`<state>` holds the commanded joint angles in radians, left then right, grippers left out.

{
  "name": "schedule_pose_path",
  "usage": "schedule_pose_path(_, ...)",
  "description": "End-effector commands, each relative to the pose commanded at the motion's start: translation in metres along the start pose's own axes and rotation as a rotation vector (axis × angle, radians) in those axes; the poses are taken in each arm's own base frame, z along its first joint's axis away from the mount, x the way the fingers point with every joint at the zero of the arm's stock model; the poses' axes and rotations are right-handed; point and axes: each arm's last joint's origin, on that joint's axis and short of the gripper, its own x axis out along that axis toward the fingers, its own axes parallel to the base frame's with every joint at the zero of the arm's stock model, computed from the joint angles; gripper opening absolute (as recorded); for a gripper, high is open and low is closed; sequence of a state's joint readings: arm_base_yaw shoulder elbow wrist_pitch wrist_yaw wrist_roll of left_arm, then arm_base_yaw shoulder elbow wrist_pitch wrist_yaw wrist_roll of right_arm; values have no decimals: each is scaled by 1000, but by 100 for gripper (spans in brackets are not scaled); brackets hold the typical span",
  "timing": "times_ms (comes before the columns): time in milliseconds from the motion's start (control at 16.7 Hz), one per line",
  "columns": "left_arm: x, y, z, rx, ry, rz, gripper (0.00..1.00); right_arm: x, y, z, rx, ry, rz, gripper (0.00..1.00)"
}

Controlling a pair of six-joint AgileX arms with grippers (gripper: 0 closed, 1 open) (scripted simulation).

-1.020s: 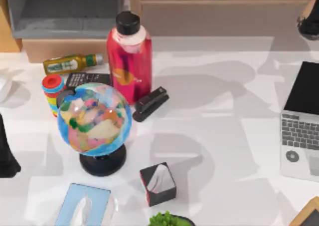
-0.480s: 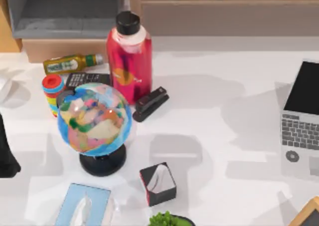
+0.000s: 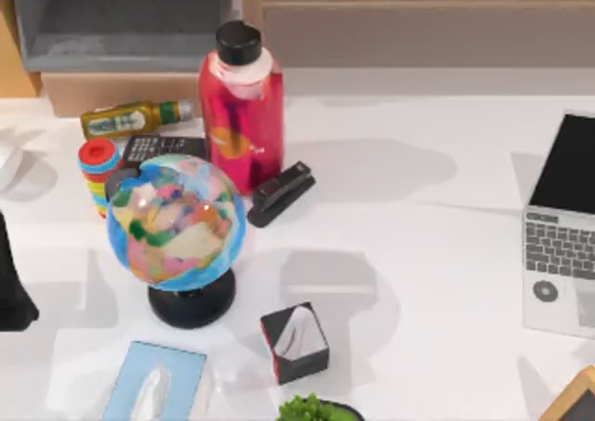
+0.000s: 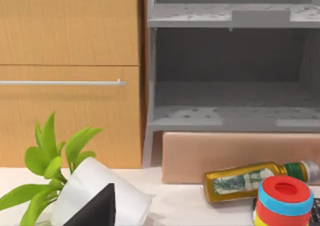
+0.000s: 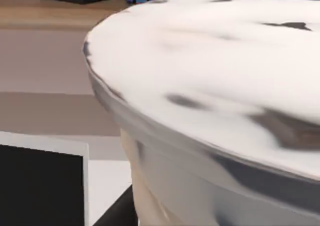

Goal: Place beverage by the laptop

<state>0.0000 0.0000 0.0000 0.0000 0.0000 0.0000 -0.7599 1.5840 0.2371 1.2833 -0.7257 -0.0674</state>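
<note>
Milk tea fills the right wrist view: the beverage [image 5: 215,86] shows a broad white foamy top ringed by a clear plastic rim, with beige liquid down its side. It sits pressed up close to that camera, with a black corner of the laptop screen [image 5: 40,186] beyond it. Whether the right arm's jaws are closed on the cup cannot be told, since no finger surface can be made out with certainty around it.

From the top view, the laptop [image 3: 565,226] lies at the right edge of the counter [image 3: 418,254], silver with grey keys, a black screen and a round sticker on its palm rest. Across the counter's left half stand the tall red bottle [image 3: 242,114], a globe [image 3: 177,221], a black stapler [image 3: 279,193], a small black calculator [image 3: 163,147], a green-yellow bottle [image 3: 135,119] lying on its side, a stack of coloured rings [image 3: 98,165], a tissue cube [image 3: 295,342] and a blue tissue pack [image 3: 153,384].

The left arm [image 3: 11,282] is parked at the counter's left edge; its jaws cannot be judged.

A second ago a dark gripper part showed at the top view's upper right corner; it has since left that view, and the shadows on the counter near the laptop have shifted.
</note>
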Motion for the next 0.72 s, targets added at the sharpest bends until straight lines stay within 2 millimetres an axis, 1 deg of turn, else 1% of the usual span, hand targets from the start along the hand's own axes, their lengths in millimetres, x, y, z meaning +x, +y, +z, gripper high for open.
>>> schedule_pose_path(120,0,0,0,0,0,0,100,-10,1,-9,25,36,2,0)
schedule_pose_path(720,0,0,0,0,0,0,100,-8,0,-9,17,26,4,0)
